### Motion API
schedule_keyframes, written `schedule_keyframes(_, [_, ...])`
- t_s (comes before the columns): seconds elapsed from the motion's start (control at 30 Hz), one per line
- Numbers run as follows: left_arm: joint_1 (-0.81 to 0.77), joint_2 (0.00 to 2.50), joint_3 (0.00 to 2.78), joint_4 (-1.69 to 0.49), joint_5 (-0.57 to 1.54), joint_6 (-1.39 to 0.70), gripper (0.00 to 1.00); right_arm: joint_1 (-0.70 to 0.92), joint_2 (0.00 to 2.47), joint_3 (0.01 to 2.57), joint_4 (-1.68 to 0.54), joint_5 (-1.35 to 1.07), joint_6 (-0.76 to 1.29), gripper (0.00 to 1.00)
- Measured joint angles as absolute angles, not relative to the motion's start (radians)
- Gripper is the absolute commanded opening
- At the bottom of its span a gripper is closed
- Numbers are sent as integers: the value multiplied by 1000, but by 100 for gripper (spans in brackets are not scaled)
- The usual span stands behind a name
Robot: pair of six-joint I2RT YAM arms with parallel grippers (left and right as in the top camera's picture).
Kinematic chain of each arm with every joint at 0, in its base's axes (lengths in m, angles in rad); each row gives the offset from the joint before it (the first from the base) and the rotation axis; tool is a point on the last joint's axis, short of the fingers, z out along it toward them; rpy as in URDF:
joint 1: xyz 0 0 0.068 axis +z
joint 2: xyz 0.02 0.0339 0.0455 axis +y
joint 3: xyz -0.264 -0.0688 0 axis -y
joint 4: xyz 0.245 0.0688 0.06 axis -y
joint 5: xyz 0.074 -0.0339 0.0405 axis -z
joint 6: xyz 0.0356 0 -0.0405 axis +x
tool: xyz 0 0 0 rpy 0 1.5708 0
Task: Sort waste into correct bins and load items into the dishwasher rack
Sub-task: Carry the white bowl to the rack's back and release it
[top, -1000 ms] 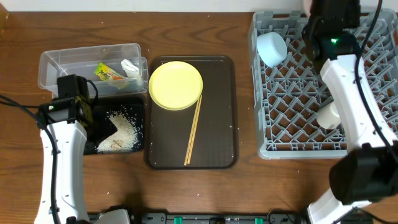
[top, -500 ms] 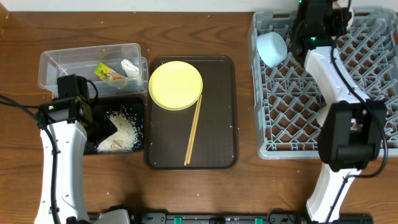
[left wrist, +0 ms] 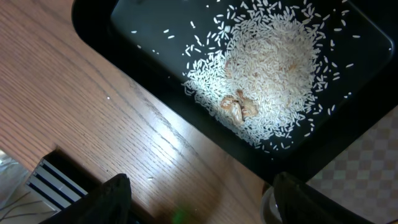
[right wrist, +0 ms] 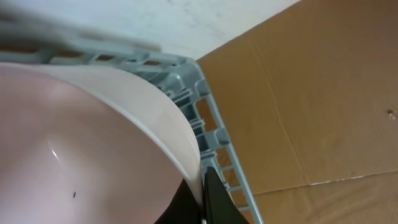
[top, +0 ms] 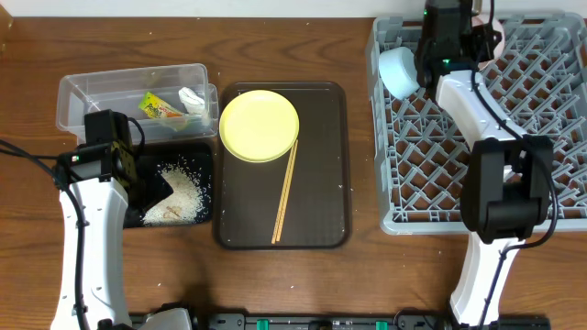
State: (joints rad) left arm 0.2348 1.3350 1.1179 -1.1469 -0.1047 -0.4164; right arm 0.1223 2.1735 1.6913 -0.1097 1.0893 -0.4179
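Observation:
My right gripper is shut on the rim of the pale pink bowl at the far edge of the grey dishwasher rack. In the right wrist view the fingertips pinch the bowl's rim above the rack's wall. The light blue bowl lies in the rack's far left corner. The cup is hidden. The yellow plate and the chopsticks lie on the brown tray. My left gripper is open over the black tray with rice, which also shows in the left wrist view.
The clear tub at the far left holds the green-yellow wrapper and the white paper scrap. A small brownish scrap lies in the rice. A white wall stands behind the rack.
My right arm has swung left along the rack's far edge with the pale pink bowl, and its forearm now lies over the rack. The left arm has not moved.

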Motion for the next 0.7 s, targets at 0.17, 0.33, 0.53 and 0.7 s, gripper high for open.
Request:
schedule_keyframes(0.17, [235,1335,1118,-1147,-105,-416,76,147,2173,1696,-214,1117,-336,1])
schedule_keyframes(0.33, [235,1335,1118,-1147,-105,-416,76,154,2172,1705,-324,1141,-234,1])
schedule_keyframes(0.53, [235,1335,1118,-1147,-105,-416,76,173,2170,1710,-491,1172,-86,4])
schedule_keyframes(0.7, [235,1335,1118,-1148,-105,-417,76,197,2170,1709,-640,1076,25,17])
